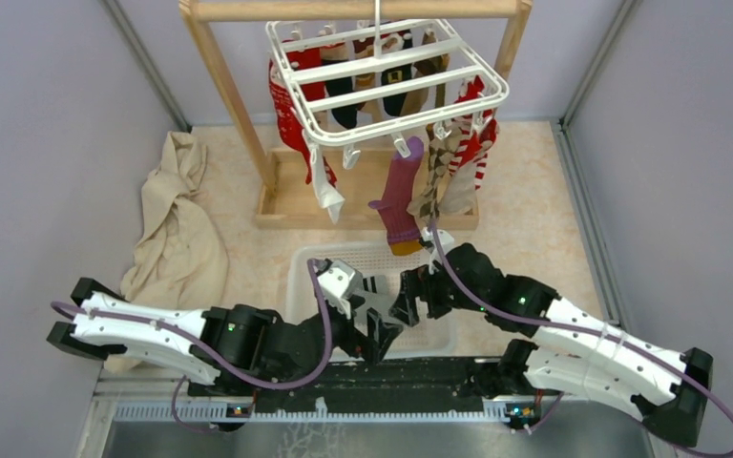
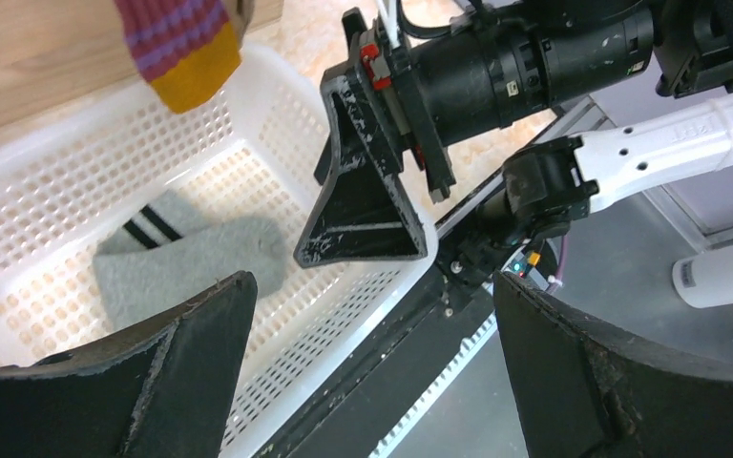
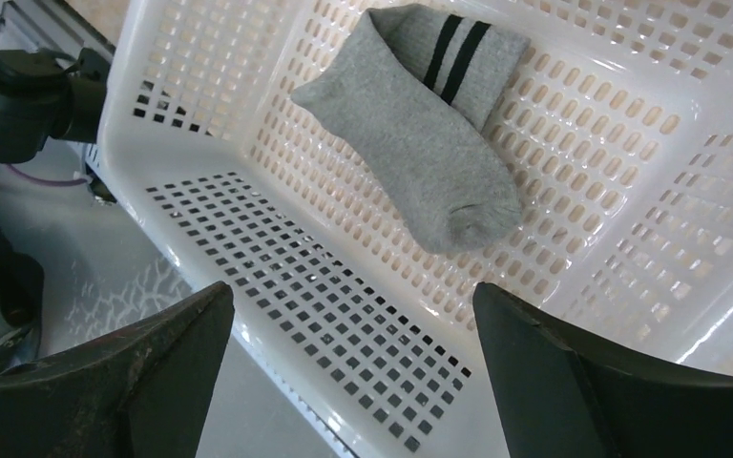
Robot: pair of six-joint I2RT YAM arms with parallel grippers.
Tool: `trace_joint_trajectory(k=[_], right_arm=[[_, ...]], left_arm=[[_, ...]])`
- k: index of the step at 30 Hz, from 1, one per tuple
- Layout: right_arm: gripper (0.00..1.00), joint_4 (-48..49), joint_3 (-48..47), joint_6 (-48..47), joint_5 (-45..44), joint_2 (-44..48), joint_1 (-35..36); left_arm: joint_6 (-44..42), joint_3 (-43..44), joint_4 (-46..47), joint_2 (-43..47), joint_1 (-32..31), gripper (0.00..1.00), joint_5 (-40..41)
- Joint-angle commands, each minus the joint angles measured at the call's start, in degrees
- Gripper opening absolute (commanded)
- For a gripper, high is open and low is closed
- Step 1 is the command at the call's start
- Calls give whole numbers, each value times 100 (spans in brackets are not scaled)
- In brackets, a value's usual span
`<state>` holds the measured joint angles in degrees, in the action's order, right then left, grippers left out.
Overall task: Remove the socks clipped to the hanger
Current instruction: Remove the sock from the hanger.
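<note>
One grey sock point(image 3: 420, 153) lies in the basket point(image 3: 120, 157); left pincer point(image 2: 372, 296) and right pincer point(image 3: 353, 296) gape empty above. Clipped magenta sock point(image 1: 401, 191) looks next.

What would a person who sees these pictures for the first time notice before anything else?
The white hanger at the top centre, hung from a wooden frame and crowded with colourful socks, draws the eye first; a magenta sock dangles lowest. Below it, one grey sock with black stripes lies alone in the white basket. The left gripper and the right gripper are open beside each other at the basket.
</note>
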<state>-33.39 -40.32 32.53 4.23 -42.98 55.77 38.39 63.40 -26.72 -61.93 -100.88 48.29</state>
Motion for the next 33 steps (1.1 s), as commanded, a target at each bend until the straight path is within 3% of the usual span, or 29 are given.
trace_joint_trajectory(k=[1,10,18,33], right_arm=[[98,673,44,304,-167,-233,77],[98,860,-64,918,-565,-863,78],[92,1013,-322,365,-1085,-973,76],[92,1607,-248,185,-1378,-1304,83]], left_arm=[[730,-288,-593,577,-32,99,208],[846,-846,-967,1758,-28,99,399],[541,-903,-1147,1948,-28,99,529],[336,-1382,-638,1870,-25,99,647]])
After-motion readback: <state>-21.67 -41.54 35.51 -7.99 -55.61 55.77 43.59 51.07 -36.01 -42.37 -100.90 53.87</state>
